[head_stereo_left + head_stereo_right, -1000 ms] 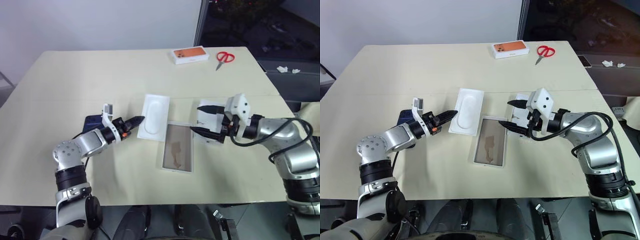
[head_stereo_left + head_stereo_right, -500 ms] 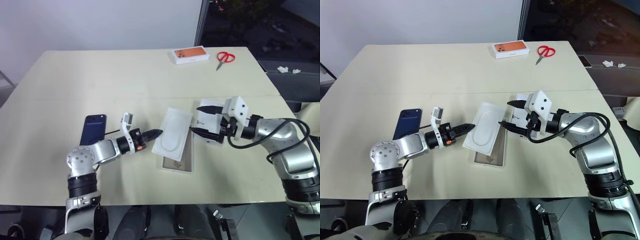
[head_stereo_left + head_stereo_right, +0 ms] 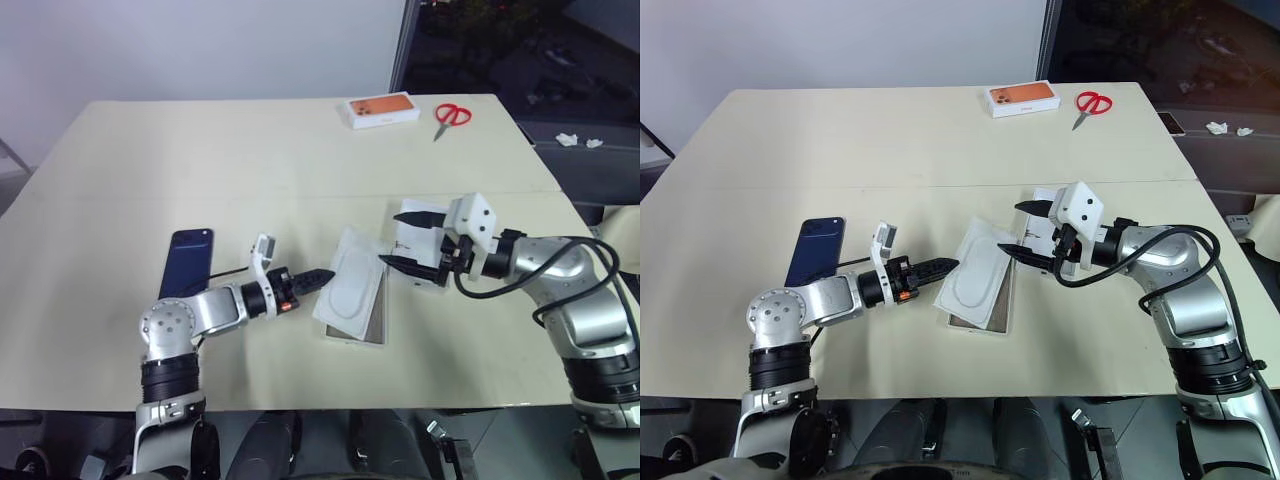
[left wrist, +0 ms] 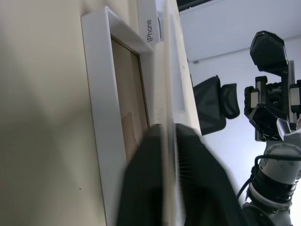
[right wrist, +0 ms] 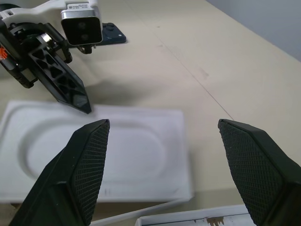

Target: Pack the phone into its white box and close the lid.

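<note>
Since a second ago my left gripper [image 3: 322,275] has dragged the white insert [image 3: 352,285] across onto the white box [image 3: 374,325], one long edge still pinched between its fingers. One table [image 3: 200,150]. Right of the box: one lid [image 3: 412,240] beneath my right gripper [image 3: 407,240], jaws spread wide, empty. Left of the box: one phone [image 3: 186,262], flat. Far beyond: one orange-topped box [image 3: 380,109], one pair of scissors [image 3: 447,115].

We see the white box [image 3: 360,318] largely covered by a tilted white insert [image 3: 349,286], blocking its opening. The left gripper [image 3: 322,277] crowds the box's left side, the right gripper [image 3: 405,240] its right. Left of the box, bare table [image 3: 150,170] surrounds the phone [image 3: 187,262].
</note>
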